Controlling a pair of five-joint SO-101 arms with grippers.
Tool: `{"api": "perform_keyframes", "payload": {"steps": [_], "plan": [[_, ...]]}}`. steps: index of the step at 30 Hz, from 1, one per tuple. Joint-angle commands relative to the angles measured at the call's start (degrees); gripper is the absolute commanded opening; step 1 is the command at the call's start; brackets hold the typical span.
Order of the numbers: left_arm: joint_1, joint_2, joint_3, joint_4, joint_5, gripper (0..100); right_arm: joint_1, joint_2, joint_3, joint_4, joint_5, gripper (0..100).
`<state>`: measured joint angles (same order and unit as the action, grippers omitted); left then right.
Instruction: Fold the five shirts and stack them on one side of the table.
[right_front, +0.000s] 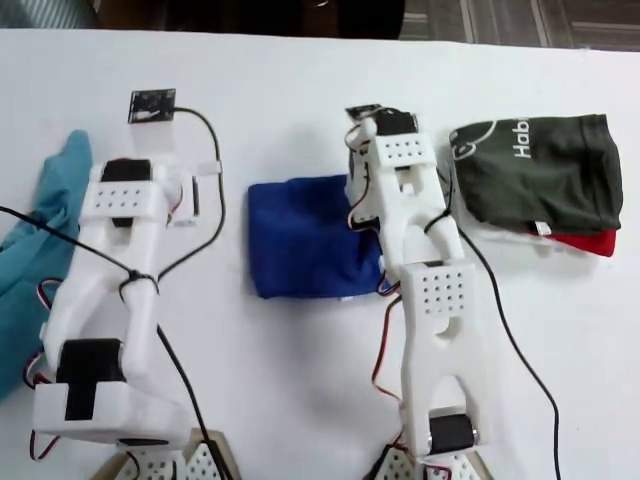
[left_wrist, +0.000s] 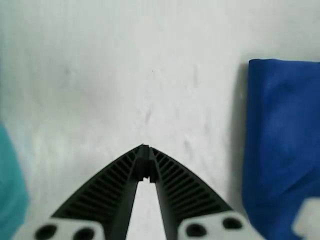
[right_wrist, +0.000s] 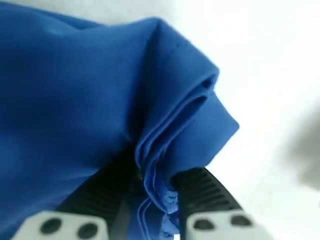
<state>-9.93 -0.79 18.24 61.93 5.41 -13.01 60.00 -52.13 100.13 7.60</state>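
Stacking step: right gripper (right_wrist: 157, 176) pinches folded blue shirt (right_front: 300, 245), frame centre; left gripper (left_wrist: 144, 155) closed, empty. Next, presumably: carry onto upper-right stack (right_front: 535, 175).

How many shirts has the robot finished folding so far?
Four look done: the folded dark green shirt lies on the white and red shirts, and the royal blue one is folded too. In hand: the right gripper pinches the edge of the folded royal blue shirt in its fingers. Left: stacking it, then folding the rumpled teal shirt.
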Motion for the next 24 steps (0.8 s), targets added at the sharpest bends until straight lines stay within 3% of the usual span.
{"api": "perform_keyframes", "payload": {"steps": [1,5,10,18,24], "plan": [[-0.62,-2.90,-1.27,-0.62,-0.26,3,-0.92,-4.00,-1.49,0.75,0.09,2.1],[-0.70,-2.90,-1.10,-0.62,-0.26,3,-1.01,-13.05,-0.18,0.92,0.62,2.1],[-2.55,-2.90,-1.10,-0.70,-0.26,3,0.92,-24.66,6.07,0.92,9.58,2.1],[-4.04,-2.90,-0.92,-0.70,-0.26,3,8.31,-41.45,7.12,0.84,18.02,2.1],[-4.04,-2.90,-0.84,-0.70,-0.26,3,14.55,-45.93,7.12,0.48,25.49,2.1]]}}
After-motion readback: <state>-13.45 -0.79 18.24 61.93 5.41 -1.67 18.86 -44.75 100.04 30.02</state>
